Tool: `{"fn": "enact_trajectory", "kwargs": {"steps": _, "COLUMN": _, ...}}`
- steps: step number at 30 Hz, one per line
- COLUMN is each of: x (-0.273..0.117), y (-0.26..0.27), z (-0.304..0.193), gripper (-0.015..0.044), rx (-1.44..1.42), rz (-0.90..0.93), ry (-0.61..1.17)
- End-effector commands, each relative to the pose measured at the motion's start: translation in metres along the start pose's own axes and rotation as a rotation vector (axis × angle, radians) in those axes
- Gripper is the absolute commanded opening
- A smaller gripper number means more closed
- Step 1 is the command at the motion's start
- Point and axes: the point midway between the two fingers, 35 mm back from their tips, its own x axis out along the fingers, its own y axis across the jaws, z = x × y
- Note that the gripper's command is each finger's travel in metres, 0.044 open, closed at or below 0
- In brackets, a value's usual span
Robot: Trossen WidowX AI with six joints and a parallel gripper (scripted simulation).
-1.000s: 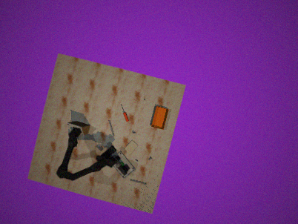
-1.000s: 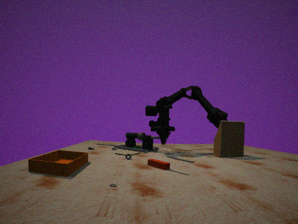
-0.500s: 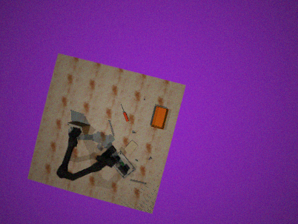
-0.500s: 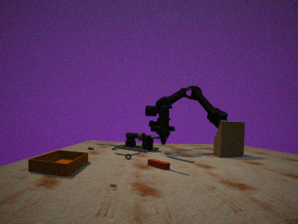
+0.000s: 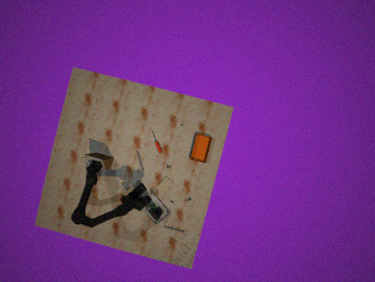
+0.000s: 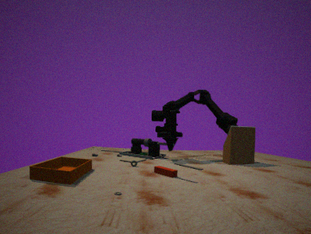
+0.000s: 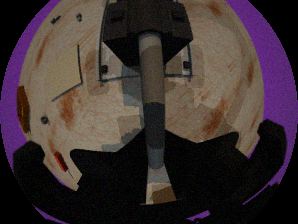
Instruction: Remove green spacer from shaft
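Note:
My gripper (image 5: pixel 142 196) (image 6: pixel 170 148) (image 7: pixel 152 129) is shut on the grey shaft (image 6: pixel 162 143) (image 7: pixel 151 70), near its outer end. The shaft runs from the fingers into the near dark block (image 6: pixel 154 149) (image 7: pixel 147 22). The big housing block (image 5: pixel 156 213) (image 6: pixel 136 146) stands at the fixture's far end. A grey spacer (image 6: pixel 147 142) shows at shaft height between the blocks. A small green piece (image 5: pixel 153 205) (image 6: pixel 143 153) shows low between the blocks, near base level and below the shaft. The wrist view hides the gap between the blocks.
A framed base (image 5: pixel 168 213) (image 7: pixel 120 78) carries the blocks. A pale card (image 5: pixel 164 184) (image 7: pixel 67 75) lies beside it. Farther off are a red-handled screwdriver (image 5: pixel 159 148) (image 6: pixel 165 171) (image 7: pixel 60 161) and an orange bin (image 5: pixel 201 148) (image 6: pixel 50 174). A tall brown block (image 6: pixel 241 145) stands near the arm's base.

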Motion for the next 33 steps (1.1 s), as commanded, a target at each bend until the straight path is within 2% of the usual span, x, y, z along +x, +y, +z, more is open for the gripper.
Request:
{"fn": "enact_trajectory", "kwargs": {"steps": 1, "x": -0.0018, "y": 0.0006, "z": 0.0051, "gripper": 0.0, "rx": 0.011, "rz": 0.006, "ry": -0.015}}
{"fn": "enact_trajectory", "kwargs": {"steps": 33, "x": -0.0015, "y": 0.0001, "z": 0.0015, "gripper": 0.0, "rx": 0.011, "rz": 0.006, "ry": -0.015}}
